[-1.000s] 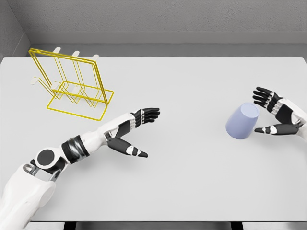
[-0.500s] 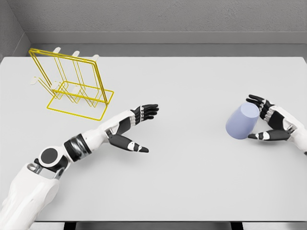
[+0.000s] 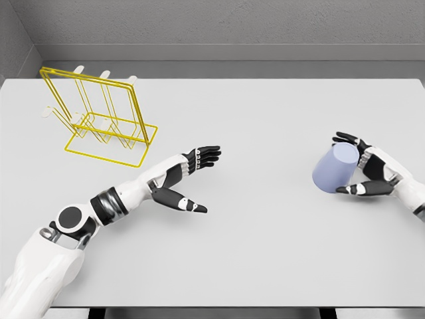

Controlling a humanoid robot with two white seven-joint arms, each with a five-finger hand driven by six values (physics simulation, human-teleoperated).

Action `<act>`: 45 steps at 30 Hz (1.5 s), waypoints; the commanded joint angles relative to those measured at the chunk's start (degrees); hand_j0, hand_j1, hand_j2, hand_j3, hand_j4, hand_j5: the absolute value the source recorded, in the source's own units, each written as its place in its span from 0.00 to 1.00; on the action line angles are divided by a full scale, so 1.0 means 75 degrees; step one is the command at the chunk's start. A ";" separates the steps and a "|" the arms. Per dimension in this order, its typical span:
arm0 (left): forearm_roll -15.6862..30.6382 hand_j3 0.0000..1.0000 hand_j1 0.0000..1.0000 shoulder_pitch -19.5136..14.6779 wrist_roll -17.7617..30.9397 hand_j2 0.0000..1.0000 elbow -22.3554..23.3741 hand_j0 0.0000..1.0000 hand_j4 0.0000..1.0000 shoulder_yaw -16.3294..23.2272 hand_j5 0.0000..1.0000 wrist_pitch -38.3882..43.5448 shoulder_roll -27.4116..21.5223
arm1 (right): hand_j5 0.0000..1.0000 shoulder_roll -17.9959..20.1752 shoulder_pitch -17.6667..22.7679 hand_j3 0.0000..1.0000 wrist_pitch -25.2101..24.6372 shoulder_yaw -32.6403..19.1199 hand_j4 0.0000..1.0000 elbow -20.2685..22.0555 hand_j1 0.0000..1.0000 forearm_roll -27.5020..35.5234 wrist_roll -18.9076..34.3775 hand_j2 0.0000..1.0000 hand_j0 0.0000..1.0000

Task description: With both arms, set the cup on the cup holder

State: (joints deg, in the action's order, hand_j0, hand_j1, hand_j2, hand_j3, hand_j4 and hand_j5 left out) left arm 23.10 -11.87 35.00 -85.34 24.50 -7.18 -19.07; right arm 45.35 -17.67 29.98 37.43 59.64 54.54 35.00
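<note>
1. While the lilac cup [image 3: 335,171] tilts near the table's [image 3: 265,259] right edge, our right hand [image 3: 364,167] cups it, fingers not fully closed.
2. Left hand [image 3: 180,179] splayed, empty, mid-table w/ bare surface around.
3. Yellow cup holder [image 3: 99,116] far left.

Bright, even, diffuse light fills a clean simulated render. The white table [image 3: 265,232] shows barely any shadows, no glare. Everything is sharp, undistorted to the edges.

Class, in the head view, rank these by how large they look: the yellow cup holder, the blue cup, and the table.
1. table
2. yellow cup holder, though it sits farther from the camera
3. blue cup
</note>
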 commanded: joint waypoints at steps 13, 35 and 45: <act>0.0049 1.00 1.00 0.0000 0.0000 1.00 -0.0012 1.00 1.00 -0.0008 1.00 0.0008 0.0012 | 1.00 -0.0129 -0.0047 1.00 -0.0001 0.0095 1.00 0.0029 1.00 0.0029 0.0001 1.00 1.00; 0.0049 1.00 1.00 0.0023 0.0000 1.00 0.0000 1.00 1.00 -0.0020 1.00 0.0008 0.0047 | 0.75 -0.0105 -0.0258 0.75 0.0011 0.0154 0.75 0.0017 0.75 0.0029 0.0001 0.75 0.75; 0.0049 1.00 1.00 0.0035 0.0000 1.00 0.0000 1.00 1.00 -0.0020 1.00 0.0008 0.0035 | 0.75 -0.0035 -0.0375 0.75 0.0011 0.0177 0.75 0.1083 0.75 -0.0018 0.0001 0.75 0.75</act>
State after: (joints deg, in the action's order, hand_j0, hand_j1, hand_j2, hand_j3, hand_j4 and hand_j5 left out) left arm 23.09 -11.60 35.00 -85.30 24.35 -7.12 -18.78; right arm 44.97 -20.48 30.10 38.72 66.05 54.06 34.99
